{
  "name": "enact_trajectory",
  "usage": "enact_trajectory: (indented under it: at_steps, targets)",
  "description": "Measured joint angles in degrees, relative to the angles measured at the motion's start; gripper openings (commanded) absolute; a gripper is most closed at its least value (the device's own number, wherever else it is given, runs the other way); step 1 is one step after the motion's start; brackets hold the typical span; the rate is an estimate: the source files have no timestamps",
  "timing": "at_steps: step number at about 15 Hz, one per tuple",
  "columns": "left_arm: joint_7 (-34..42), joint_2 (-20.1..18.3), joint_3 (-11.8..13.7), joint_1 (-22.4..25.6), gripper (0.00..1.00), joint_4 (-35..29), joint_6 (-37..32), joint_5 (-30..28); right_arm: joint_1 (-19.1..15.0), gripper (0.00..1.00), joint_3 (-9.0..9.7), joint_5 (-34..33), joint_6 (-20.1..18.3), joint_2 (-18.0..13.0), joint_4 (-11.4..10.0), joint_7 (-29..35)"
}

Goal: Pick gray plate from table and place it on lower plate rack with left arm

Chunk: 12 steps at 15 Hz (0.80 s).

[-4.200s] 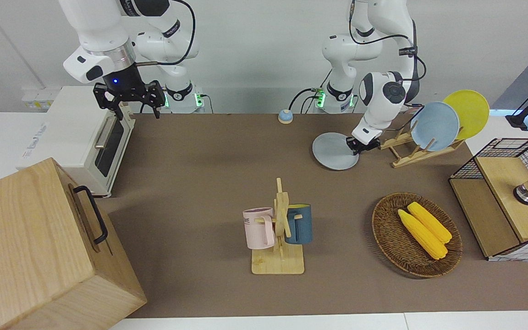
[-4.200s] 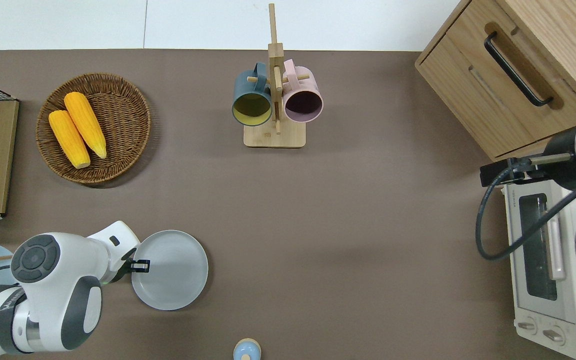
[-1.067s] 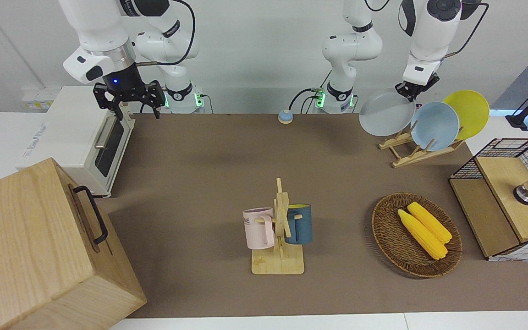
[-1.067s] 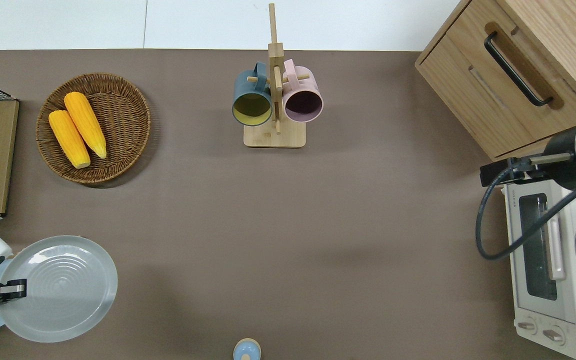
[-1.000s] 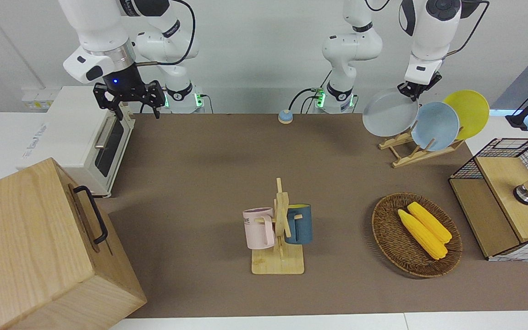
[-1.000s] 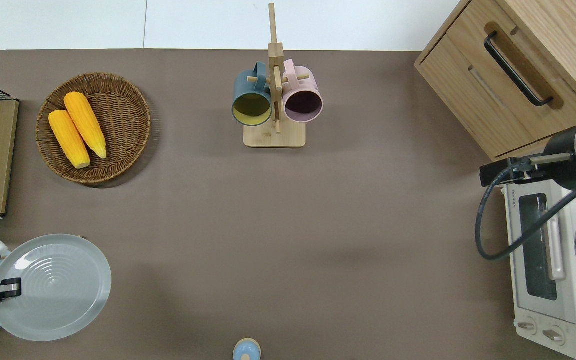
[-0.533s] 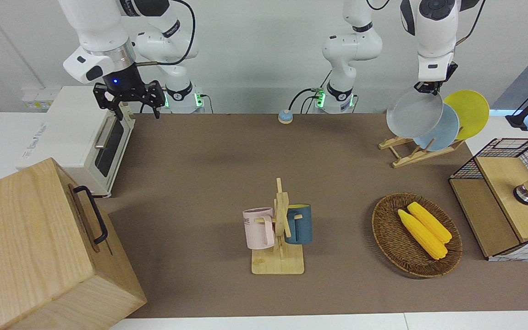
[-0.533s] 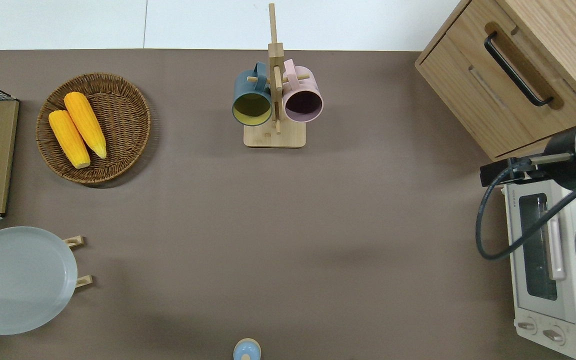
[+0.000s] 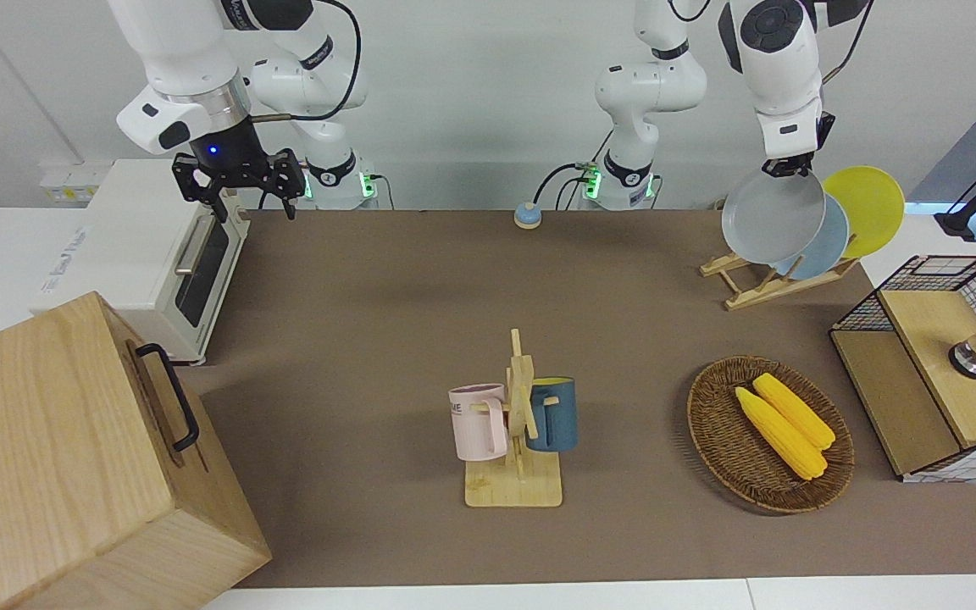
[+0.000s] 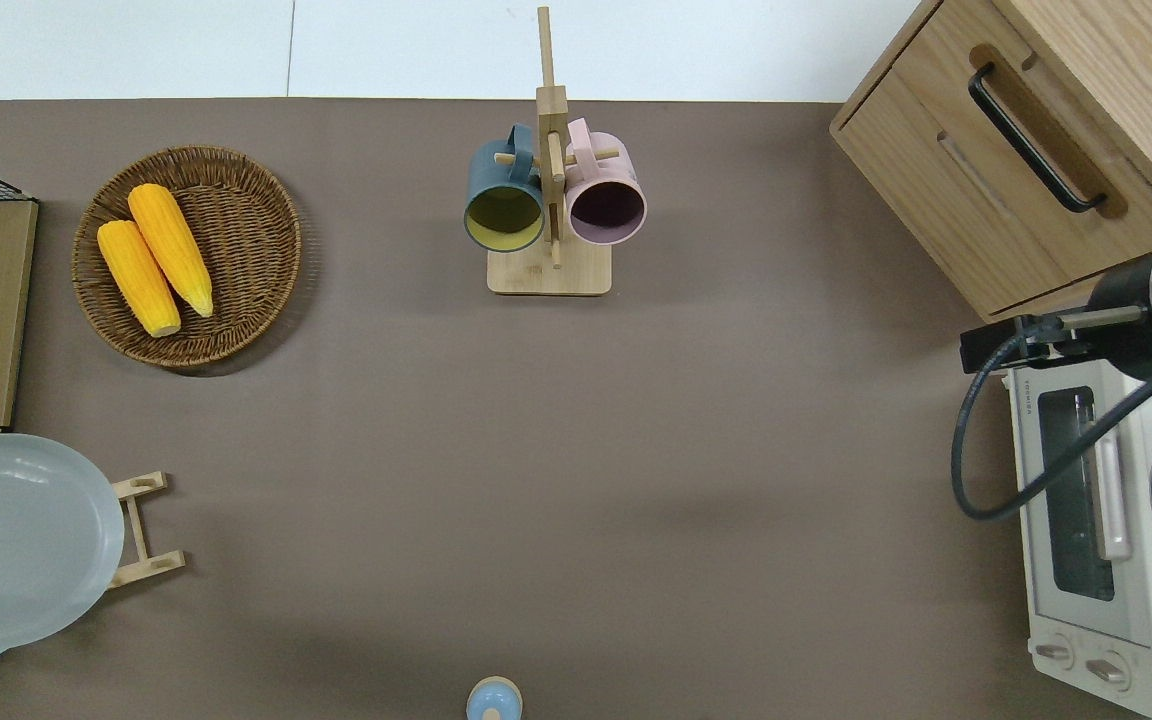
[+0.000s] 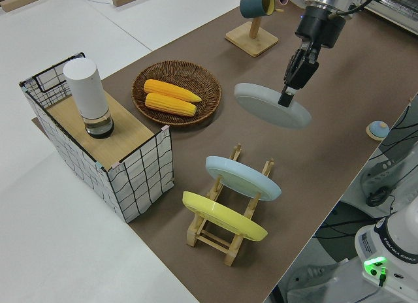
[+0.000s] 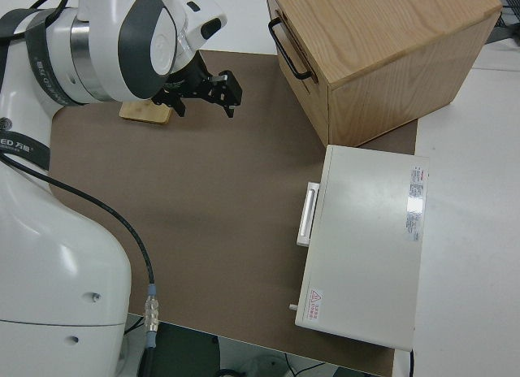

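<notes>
My left gripper (image 9: 784, 166) is shut on the rim of the gray plate (image 9: 772, 217) and holds it tilted in the air. In the overhead view the plate (image 10: 21, 540) is over most of the lower plate rack (image 10: 143, 528), whose low end sticks out toward the right arm's end. The left side view shows the plate (image 11: 271, 105) clear above the rack (image 11: 228, 234), with the gripper (image 11: 287, 94) at its rim. The rack holds a light blue plate (image 11: 241, 177) and a yellow plate (image 11: 222, 216). My right gripper (image 9: 238, 182) is parked and open.
A wicker basket (image 9: 717, 440) holds two corn cobs. A mug tree (image 9: 515, 440) stands mid-table with two mugs. A wire crate (image 9: 937, 364) is at the left arm's end. A toaster oven (image 9: 149, 254) and a wooden cabinet (image 9: 73, 457) are at the right arm's end.
The left gripper lifted the gray plate off the table, raised it and carried it toward the left arm's end, over the rack. The right arm has not moved.
</notes>
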Motion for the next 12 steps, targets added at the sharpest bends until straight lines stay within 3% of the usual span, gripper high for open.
enact_trajectory:
  at_steps: [12]
  targets:
    - [-14.4, 2.1, -3.5, -0.5, 0.00, -6.8, 0.7, 10.2, 0.0, 0.983, 0.00, 0.0, 0.0, 0.0, 0.0, 0.0]
